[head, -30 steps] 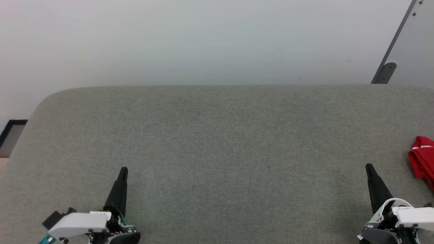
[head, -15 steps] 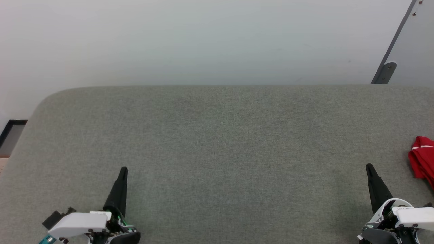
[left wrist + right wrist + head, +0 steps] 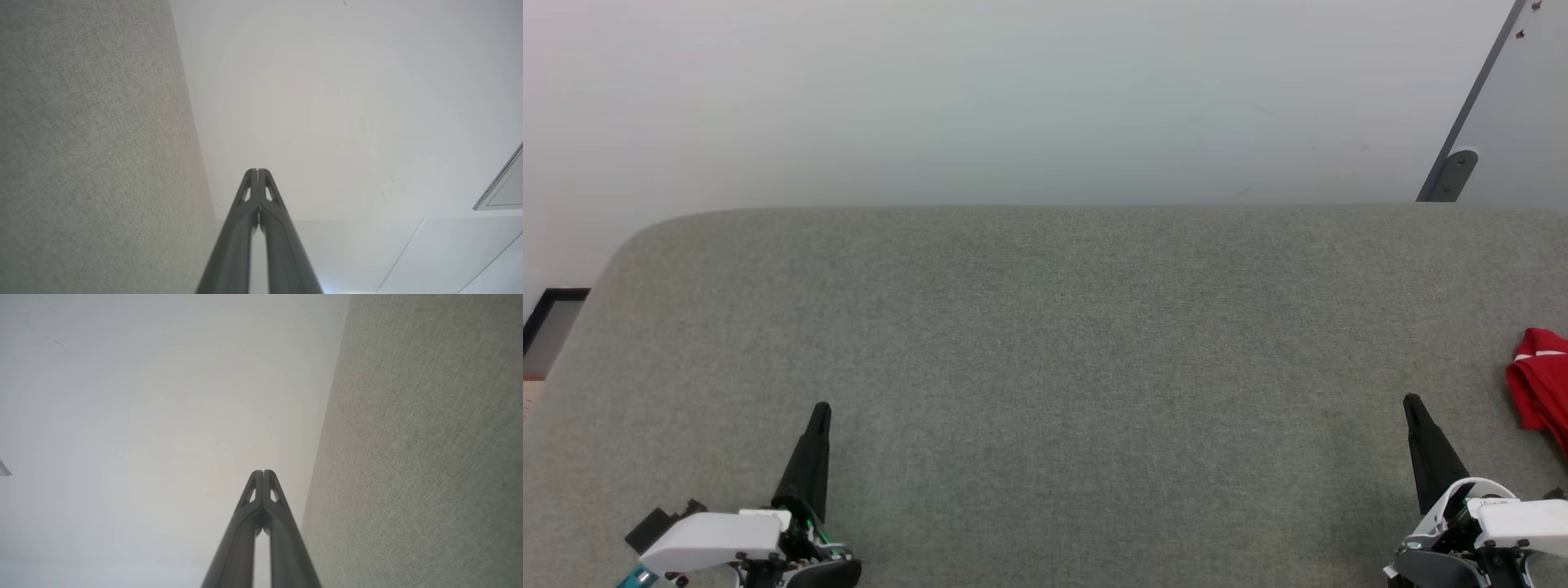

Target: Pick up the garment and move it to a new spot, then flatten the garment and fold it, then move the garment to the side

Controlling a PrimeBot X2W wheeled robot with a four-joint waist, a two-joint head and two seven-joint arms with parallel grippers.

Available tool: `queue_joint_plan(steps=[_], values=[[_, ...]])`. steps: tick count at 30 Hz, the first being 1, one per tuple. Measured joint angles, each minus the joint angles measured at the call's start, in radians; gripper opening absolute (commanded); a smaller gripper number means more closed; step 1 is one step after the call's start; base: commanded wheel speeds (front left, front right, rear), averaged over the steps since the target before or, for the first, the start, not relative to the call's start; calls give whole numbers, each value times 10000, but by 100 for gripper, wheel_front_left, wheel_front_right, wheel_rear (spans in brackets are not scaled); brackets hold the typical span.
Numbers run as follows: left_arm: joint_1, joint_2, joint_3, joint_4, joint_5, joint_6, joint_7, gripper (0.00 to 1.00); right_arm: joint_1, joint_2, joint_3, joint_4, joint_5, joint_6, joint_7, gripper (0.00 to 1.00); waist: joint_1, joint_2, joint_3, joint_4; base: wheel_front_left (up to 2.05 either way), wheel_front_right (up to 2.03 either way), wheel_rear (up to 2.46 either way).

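Note:
The garment (image 3: 1539,384), red with a bit of white trim, lies bunched at the right edge of the head view on the grey fabric surface (image 3: 1045,343); most of it is cut off by the frame. My right gripper (image 3: 1411,403) is shut and empty at the lower right, a short way left of the garment. At the lower left my left gripper (image 3: 822,409) is shut too, holding nothing. In the left wrist view the left gripper (image 3: 258,171) has its tips pressed together, and the right gripper (image 3: 263,472) shows the same in the right wrist view.
The grey surface has a rounded far-left corner (image 3: 645,233) and ends against a pale wall (image 3: 1013,98). A grey panel with a bracket (image 3: 1458,171) stands at the back right. A dark-framed patch of floor (image 3: 551,322) lies off the left edge.

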Motion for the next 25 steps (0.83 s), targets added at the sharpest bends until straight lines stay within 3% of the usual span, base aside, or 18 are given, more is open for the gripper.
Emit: queue_joint_plan(steps=[25], values=[[-1, -6, 12, 0, 12, 0, 2, 0, 0, 2, -4, 0, 0, 0, 0, 0, 0, 0, 0, 0, 0, 0, 0]])
